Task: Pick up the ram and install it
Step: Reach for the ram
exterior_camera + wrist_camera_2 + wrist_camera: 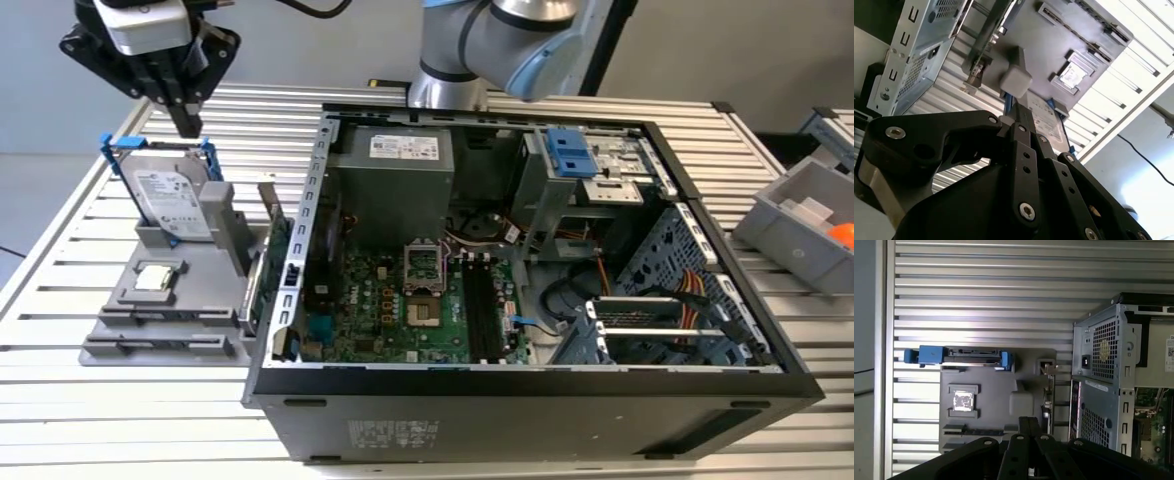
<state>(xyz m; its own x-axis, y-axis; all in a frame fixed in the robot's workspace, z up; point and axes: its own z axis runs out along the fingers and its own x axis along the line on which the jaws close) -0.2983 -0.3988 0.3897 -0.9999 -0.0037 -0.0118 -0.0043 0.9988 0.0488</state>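
The gripper (188, 125) hung above the far end of the grey fixture tray (194, 300), over the grey block beside the hard drive (171, 195) that stood upright in its blue frame on that tray. In both wrist views the fingers (1027, 424) were pressed together, with nothing pinched between them.

The ram (974, 431) lay in a narrow slot of the fixture tray. In the first wrist view it appeared as a dark strip beside the processor chip (963, 400), on the side of the chip away from the hard drive. The gripper was not touching it.

The open computer case (534, 400) stood just beside the fixture tray, on the exterior view's right. The motherboard (387, 310) was exposed inside it.
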